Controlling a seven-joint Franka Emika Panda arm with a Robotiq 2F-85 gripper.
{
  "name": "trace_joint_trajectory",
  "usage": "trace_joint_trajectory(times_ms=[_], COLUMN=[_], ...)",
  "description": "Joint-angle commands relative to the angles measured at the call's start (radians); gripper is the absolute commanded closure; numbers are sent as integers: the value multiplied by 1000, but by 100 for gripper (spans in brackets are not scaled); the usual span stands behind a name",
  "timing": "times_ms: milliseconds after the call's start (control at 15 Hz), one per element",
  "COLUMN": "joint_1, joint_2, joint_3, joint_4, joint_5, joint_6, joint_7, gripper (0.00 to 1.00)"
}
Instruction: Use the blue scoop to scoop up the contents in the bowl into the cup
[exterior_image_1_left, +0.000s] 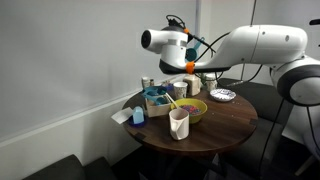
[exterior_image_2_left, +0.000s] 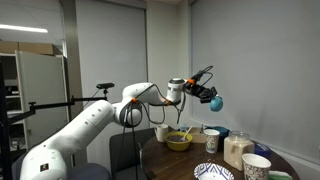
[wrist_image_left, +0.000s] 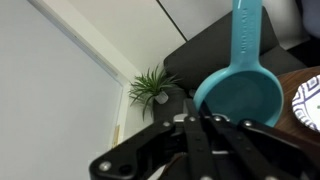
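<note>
Now the gripper (exterior_image_2_left: 209, 96), up at centre frame, is pinched tight on the blue scoop (exterior_image_2_left: 217, 102), well above the bowl (exterior_image_1_left: 196, 112) and cup (exterior_image_1_left: 179, 124).

In an exterior view you stand well back, looking slightly down on the round surface (exterior_image_1_left: 232, 120). In an exterior view you sit low beside the surface (exterior_image_2_left: 160, 158), facing the arm (exterior_image_2_left: 90, 125). Both share the bowl (exterior_image_1_left: 192, 110) (exterior_image_2_left: 180, 141). Your wrist view looks out close past the hand (wrist_image_left: 197, 120).
</note>
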Motion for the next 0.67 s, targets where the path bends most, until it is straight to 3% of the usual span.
trace_joint_trajectory(times_ms=[0, 600], joint_1=[-43, -191], joint_2=[-133, -343], joint_3=[65, 183], joint_4=[-19, -65], joint_5=[108, 410], joint_6=[-26, -109], joint_7=[7, 197], gripper=[99, 99])
